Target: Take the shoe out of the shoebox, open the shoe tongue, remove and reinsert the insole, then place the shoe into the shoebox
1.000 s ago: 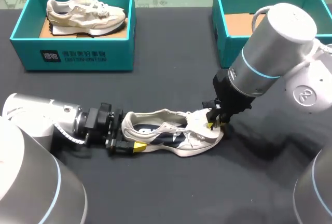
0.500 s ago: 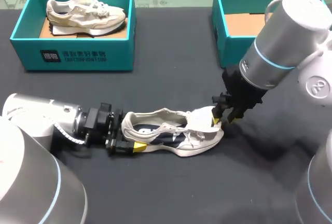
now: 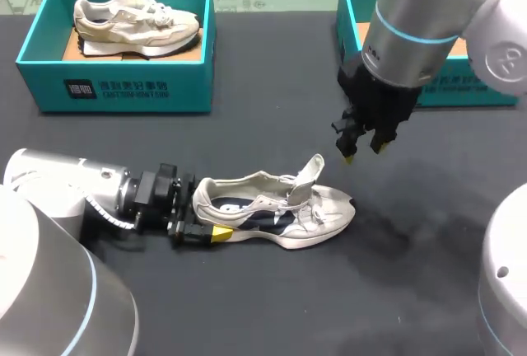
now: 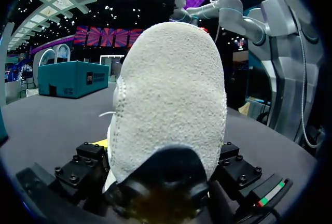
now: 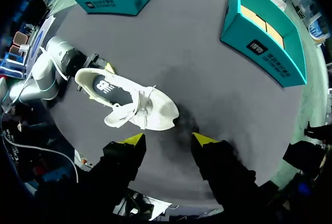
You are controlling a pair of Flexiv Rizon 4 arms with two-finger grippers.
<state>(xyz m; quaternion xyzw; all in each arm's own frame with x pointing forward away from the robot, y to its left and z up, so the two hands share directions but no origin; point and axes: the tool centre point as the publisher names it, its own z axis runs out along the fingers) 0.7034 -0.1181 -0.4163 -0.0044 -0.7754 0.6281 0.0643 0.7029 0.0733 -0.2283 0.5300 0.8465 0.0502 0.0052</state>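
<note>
End effector, head view: left end effector [image 3: 206, 226] is gripping the shoe [image 3: 276, 212] by its heel on the bench [image 3: 272, 306]; right end effector [image 3: 362, 151] is hovering open at the shoe's 1 o'clock.
Left wrist view: left end effector [image 4: 163, 182] is clamping the heel [image 4: 171, 94] from both sides.
Right wrist view: right end effector [image 5: 170, 140] is hanging open, with the shoe [image 5: 129, 97] lying ahead at 11 o'clock.

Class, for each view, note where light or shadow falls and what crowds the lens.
Head view: a soft shadow darkens the table right of the toe of the shoe, beneath the right pincer. Right wrist view: that shadow lies ahead of the open pincer, beside the toe. Left wrist view: the shoe's heel fills the lens, its lower edge dark.
</note>
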